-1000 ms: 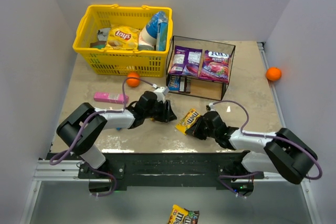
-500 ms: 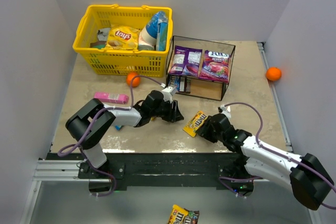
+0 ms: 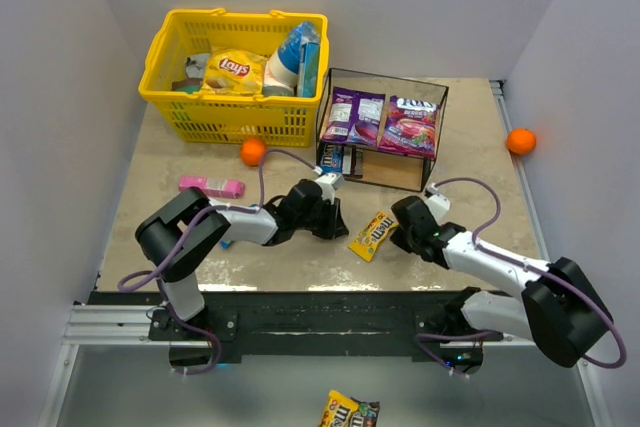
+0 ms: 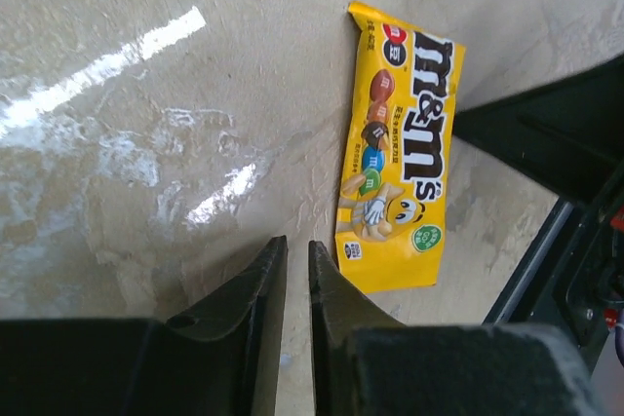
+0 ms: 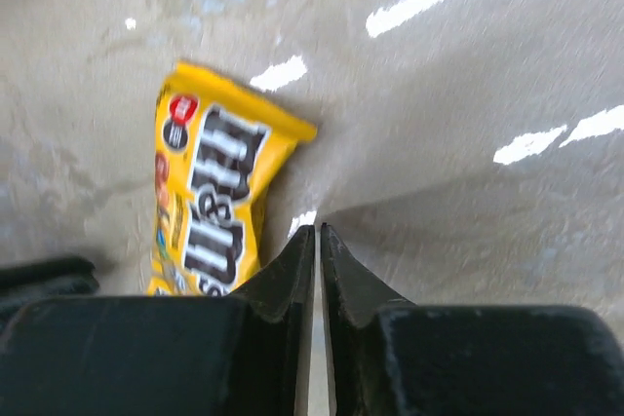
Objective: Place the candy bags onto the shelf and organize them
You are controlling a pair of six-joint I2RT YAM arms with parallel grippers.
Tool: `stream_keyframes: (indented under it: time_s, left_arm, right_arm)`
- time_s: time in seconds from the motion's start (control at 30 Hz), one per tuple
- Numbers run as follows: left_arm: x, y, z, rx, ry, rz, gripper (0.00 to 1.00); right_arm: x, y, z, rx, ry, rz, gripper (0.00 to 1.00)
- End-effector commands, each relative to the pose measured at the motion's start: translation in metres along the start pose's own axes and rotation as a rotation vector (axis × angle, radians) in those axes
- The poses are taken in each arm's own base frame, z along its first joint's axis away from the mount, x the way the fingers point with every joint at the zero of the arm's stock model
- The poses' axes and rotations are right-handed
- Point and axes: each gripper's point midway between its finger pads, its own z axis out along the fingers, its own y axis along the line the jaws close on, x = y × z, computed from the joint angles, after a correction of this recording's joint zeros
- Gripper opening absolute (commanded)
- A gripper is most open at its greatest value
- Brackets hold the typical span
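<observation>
A yellow M&M's packet point(image 3: 373, 233) lies flat on the table between my two grippers; it also shows in the left wrist view point(image 4: 400, 153) and the right wrist view point(image 5: 210, 192). My left gripper point(image 3: 335, 219) point(image 4: 297, 245) is just left of it, jaws nearly together and empty. My right gripper point(image 3: 400, 232) point(image 5: 318, 231) is just right of it, shut and empty. The shelf point(image 3: 436, 97) stands behind, with two purple bags point(image 3: 353, 114) point(image 3: 410, 122) on its top board and small packets point(image 3: 335, 159) on the lower board.
A yellow basket point(image 3: 170, 97) with a Lays bag point(image 3: 232, 69) stands at the back left. An orange point(image 3: 253, 151) lies in front of it and another orange point(image 3: 520, 140) at the right wall. A pink pack point(image 3: 211, 185) lies left. Another M&M's packet point(image 3: 348, 410) lies below the table edge.
The yellow packet has slid a little to the right and turned. My left gripper has moved right toward it. My right arm has swung back and right, its gripper off the packet.
</observation>
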Motion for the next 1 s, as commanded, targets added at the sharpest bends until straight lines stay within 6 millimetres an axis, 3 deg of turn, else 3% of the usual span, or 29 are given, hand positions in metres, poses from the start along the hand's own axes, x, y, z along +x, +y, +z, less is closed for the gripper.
stream_keyframes:
  time_s: [0.0,0.07,0.4,0.5,0.6,0.7,0.73,0.83,0.87,0.97]
  left_arm:
    - [0.009,-0.005,0.006,-0.011,0.005,0.002,0.17]
    - [0.015,-0.010,0.008,-0.006,0.015,0.015,0.16]
    - [0.043,-0.025,0.012,0.032,0.067,0.029,0.11]
    - [0.046,-0.031,0.012,0.053,0.065,0.048,0.11]
    - [0.043,-0.032,0.011,0.043,0.053,0.053,0.11]
    - [0.035,-0.029,0.009,0.011,0.028,0.065,0.11]
    - [0.029,-0.032,0.007,0.009,0.017,0.071,0.11]
    - [0.012,-0.037,0.005,-0.007,-0.025,0.092,0.12]
    - [0.008,-0.038,0.005,-0.010,-0.034,0.097,0.13]
    - [-0.012,-0.046,0.006,-0.011,-0.080,0.127,0.17]
  right_arm:
    - [-0.038,0.010,0.013,-0.020,-0.080,0.016,0.07]
    - [-0.048,0.018,0.019,-0.040,-0.090,-0.013,0.04]
    - [-0.045,0.083,0.034,-0.252,0.005,-0.154,0.00]
    - [-0.047,0.091,0.036,-0.262,0.013,-0.189,0.00]
    - [-0.062,0.082,0.030,-0.201,-0.042,-0.167,0.00]
    - [-0.081,0.067,0.016,-0.129,-0.121,-0.116,0.19]
    - [-0.085,0.060,0.013,-0.102,-0.135,-0.088,0.34]
    - [-0.097,0.040,-0.002,-0.027,-0.191,-0.059,0.53]
    - [-0.095,0.027,-0.006,0.016,-0.191,-0.049,0.57]
    - [-0.091,0.015,-0.016,0.020,-0.198,-0.016,0.63]
